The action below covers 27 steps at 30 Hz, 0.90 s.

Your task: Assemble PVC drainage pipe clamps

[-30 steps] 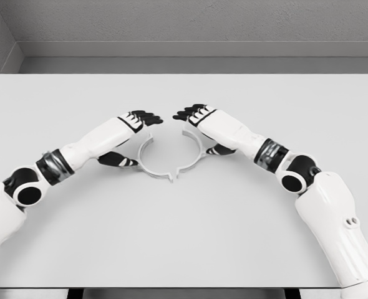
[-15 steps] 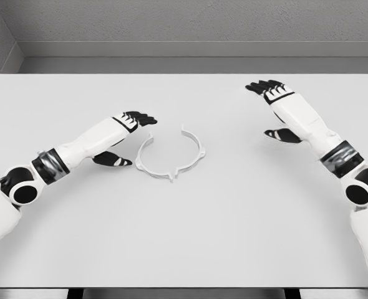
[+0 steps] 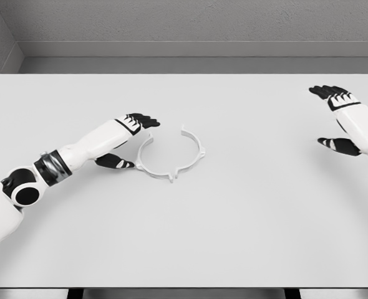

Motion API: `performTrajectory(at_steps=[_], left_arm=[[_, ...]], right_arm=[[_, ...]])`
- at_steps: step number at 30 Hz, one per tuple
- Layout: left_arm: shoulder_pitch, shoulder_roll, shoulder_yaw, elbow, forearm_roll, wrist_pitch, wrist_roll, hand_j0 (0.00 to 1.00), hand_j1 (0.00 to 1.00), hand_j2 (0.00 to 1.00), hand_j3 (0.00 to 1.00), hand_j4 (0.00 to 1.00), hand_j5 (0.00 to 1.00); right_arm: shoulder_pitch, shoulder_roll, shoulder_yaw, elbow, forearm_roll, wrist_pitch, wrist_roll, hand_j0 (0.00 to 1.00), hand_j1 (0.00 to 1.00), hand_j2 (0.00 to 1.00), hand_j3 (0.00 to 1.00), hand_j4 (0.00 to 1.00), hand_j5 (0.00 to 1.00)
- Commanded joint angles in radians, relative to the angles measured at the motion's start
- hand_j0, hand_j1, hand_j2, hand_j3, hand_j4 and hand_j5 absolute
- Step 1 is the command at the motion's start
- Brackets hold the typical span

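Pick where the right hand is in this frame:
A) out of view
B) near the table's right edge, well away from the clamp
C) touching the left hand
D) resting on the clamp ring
B: the right hand sits open at the far right, while the clamp ring lies mid-table beside the left hand.

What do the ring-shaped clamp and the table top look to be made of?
Clamp: thin white moulded plastic by its look, matte, with small tabs and an open gap at the far side. Table: smooth, uniform light grey, matte, perhaps laminate or painted board; the render shows no grain or texture to settle it.
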<state>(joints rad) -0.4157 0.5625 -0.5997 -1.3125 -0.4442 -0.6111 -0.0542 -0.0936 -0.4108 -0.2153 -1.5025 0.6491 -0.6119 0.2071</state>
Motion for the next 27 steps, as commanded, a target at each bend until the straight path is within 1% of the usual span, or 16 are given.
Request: performTrajectory(at_steps=[1,15,19,27], left_arm=[[0.000,0.001,-0.014,-0.008,0.006,0.000,0.001,1.00,1.00,1.00,1.00,1.00,1.00],[-0.005,-0.001,-0.019,-0.007,0.002,0.000,0.001,1.00,1.00,1.00,1.00,1.00,1.00],[-0.002,-0.029,-0.017,-0.005,-0.005,0.000,0.001,1.00,1.00,1.00,1.00,1.00,1.00],[-0.003,-0.044,-0.017,-0.001,-0.005,0.000,0.001,1.00,1.00,1.00,1.00,1.00,1.00]], right_arm=[[0.000,-0.008,-0.006,0.002,-0.008,0.001,0.000,1.00,1.00,1.00,1.00,1.00,1.00],[0.000,-0.008,-0.003,-0.004,-0.009,0.001,-0.002,1.00,1.00,1.00,1.00,1.00,1.00],[0.000,-0.006,-0.001,-0.004,-0.009,0.001,-0.002,1.00,1.00,1.00,1.00,1.00,1.00],[0.000,-0.006,-0.001,-0.005,-0.009,0.001,-0.002,1.00,1.00,1.00,1.00,1.00,1.00]])
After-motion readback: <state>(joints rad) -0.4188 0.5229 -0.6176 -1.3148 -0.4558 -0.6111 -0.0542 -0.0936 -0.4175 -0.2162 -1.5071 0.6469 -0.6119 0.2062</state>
